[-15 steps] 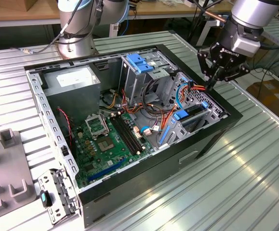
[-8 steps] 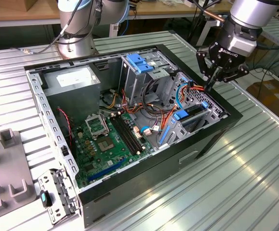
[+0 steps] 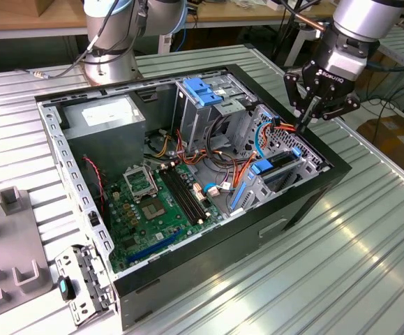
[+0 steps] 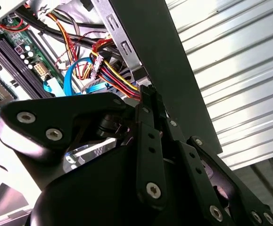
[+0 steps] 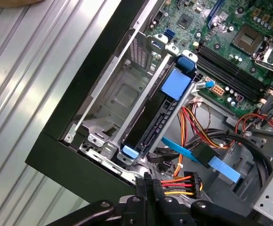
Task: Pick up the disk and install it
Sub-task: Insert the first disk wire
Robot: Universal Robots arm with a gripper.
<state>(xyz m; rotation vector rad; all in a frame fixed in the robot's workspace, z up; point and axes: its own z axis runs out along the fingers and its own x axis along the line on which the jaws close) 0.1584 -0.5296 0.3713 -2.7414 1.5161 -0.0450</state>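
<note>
The disk [image 5: 148, 125] stands on edge in the drive cage [image 5: 122, 94] at the corner of the open computer case [image 3: 208, 244]; its dark side and blue rails show, with a blue tab [image 5: 177, 84] over it. In the exterior view the disk [image 3: 280, 166] lies low in the case at the exterior view's right. My gripper [image 3: 306, 120] hangs just above that corner, a little apart from the disk, fingers nearly closed and holding a bundle of power wires. In both wrist views the fingertips [image 5: 148, 184] grip this bundle of red, yellow and black power wires [image 4: 112, 75].
The motherboard [image 3: 156, 199] covers the case floor, with a grey power supply box [image 3: 107, 115] at the back and a blue-latched cage [image 3: 205, 91] beside it. Orange and blue cables [image 3: 257, 136] run near the bay. Ribbed metal table [image 3: 355, 237] surrounds the case. A grey fixture [image 3: 6, 237] sits at the exterior view's left.
</note>
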